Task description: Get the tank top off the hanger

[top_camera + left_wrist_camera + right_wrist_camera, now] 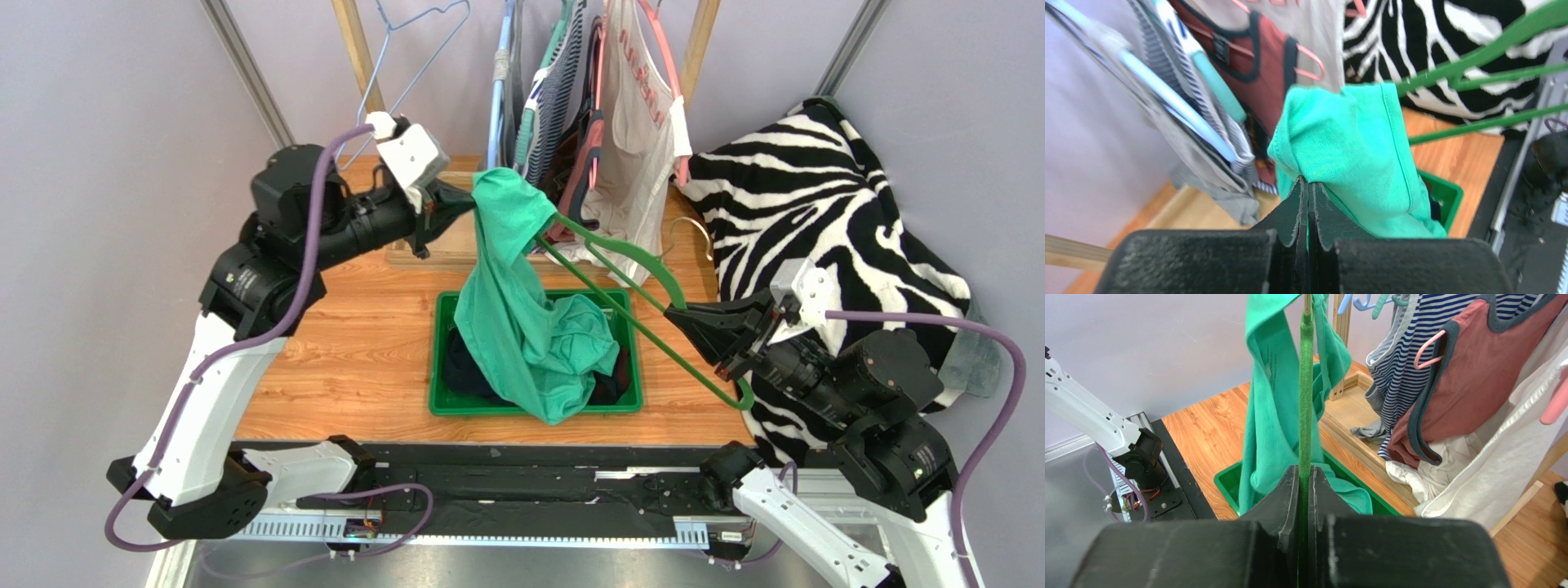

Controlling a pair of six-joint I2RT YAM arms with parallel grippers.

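Hung clothes (pixel 613 135) block rear; tbl (pixel 356 343) L free.

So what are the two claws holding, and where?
The left claw pinches the green tank top at its bunched top edge. The right claw squeezes a thin bar of the green hanger.

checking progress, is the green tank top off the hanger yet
Not yet: the tank top hangs over one end of the green hanger.

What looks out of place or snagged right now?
Nothing damaged or spilled. The green hanger is tilted sideways in the right gripper, the tank top bunched over its far end, pinched by the left gripper, its tail slumped in the green bin.
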